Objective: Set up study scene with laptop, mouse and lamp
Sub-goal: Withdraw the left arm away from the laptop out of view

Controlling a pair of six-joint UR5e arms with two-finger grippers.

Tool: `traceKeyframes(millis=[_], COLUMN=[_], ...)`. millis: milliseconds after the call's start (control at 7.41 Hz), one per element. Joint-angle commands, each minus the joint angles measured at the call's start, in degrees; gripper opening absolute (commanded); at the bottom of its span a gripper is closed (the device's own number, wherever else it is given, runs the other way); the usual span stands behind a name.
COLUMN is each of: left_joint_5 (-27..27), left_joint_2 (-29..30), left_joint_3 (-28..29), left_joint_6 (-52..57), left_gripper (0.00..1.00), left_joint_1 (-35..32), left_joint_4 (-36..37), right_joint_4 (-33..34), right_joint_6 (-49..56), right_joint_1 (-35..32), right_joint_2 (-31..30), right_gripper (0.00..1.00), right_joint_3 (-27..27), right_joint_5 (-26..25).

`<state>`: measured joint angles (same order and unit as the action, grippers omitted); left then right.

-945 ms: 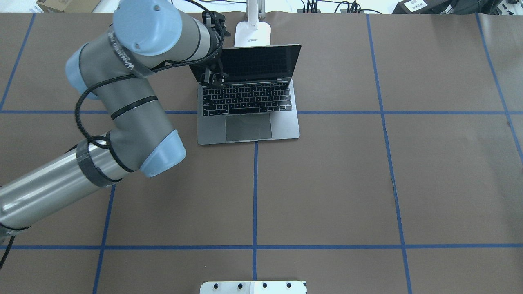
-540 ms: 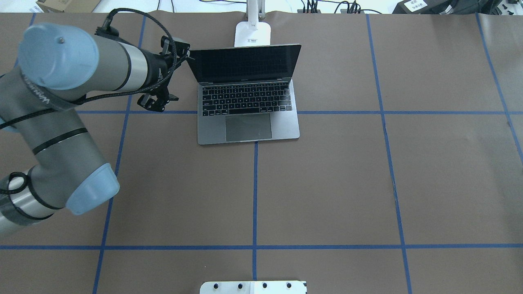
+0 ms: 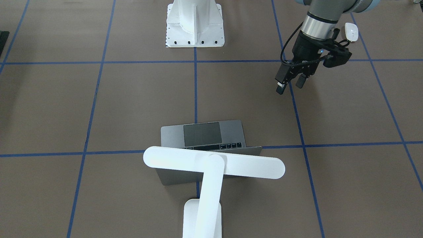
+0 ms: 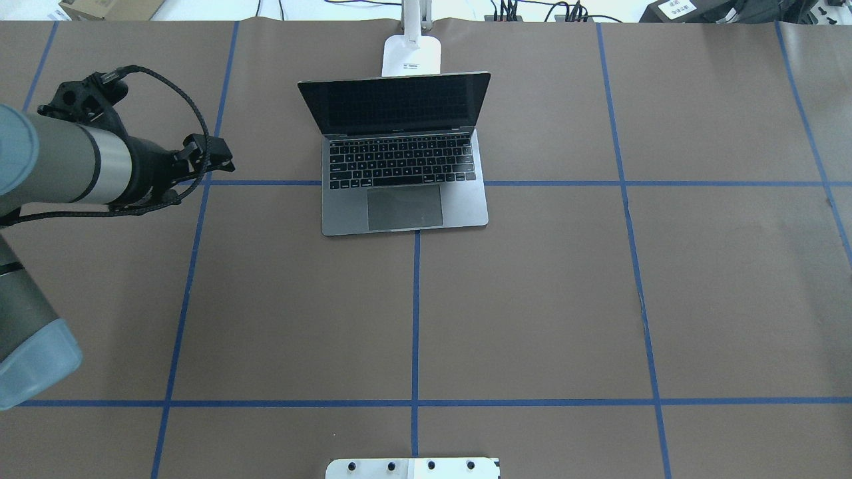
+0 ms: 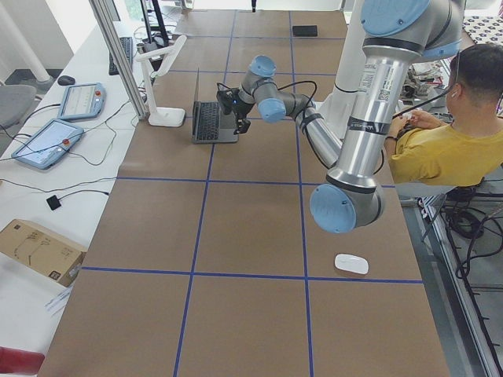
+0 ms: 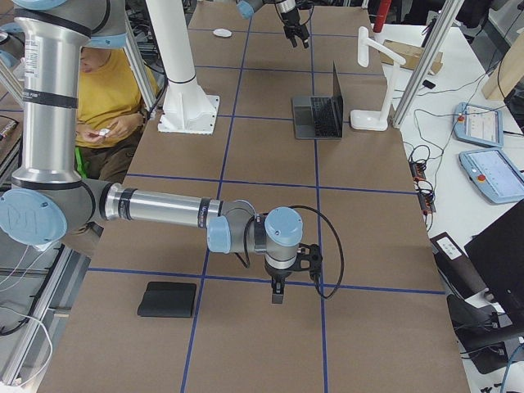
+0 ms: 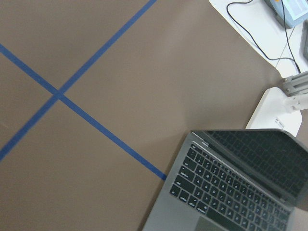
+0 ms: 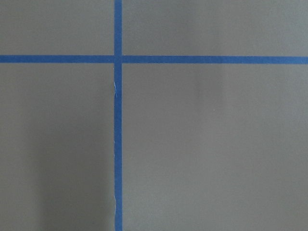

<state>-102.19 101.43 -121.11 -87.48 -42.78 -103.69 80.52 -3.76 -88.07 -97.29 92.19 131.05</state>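
With the laptop (image 4: 403,159) open just beside the lamp (image 4: 411,56), I want the left gripper (image 3: 290,84), fingers parted and empty, lowered squarely over the mouse (image 3: 351,32) lying near the robot-side edge, straddling its narrow sides; whether the right gripper (image 6: 277,295) is open I cannot tell

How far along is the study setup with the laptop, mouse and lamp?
Done: the laptop sits open, the lamp standing behind it. In hand: nothing; the left gripper hangs open and empty, away from both. Left: the mouse lies far off near the edge of the table, not yet beside the laptop.
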Motion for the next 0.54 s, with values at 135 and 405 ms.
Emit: traceKeyframes(millis=[135, 405], left_joint_5=[-1.08, -9.74], left_joint_2=[-13.32, -19.05], left_joint_3=[-3.69, -2.56], left_joint_6=[29.2, 50.64], left_gripper=[1.0, 1.0], left_joint_1=[-4.65, -15.78], left_joint_4=[-0.11, -0.02], right_joint_4=[-5.11, -5.37], right_joint_6=[-0.29, 0.59], right_joint_1=[0.0, 0.0], right_joint_2=[0.09, -1.22], right_gripper=[1.0, 1.0], right_joint_3=[0.53, 2.02], right_joint_5=[1.82, 5.97])
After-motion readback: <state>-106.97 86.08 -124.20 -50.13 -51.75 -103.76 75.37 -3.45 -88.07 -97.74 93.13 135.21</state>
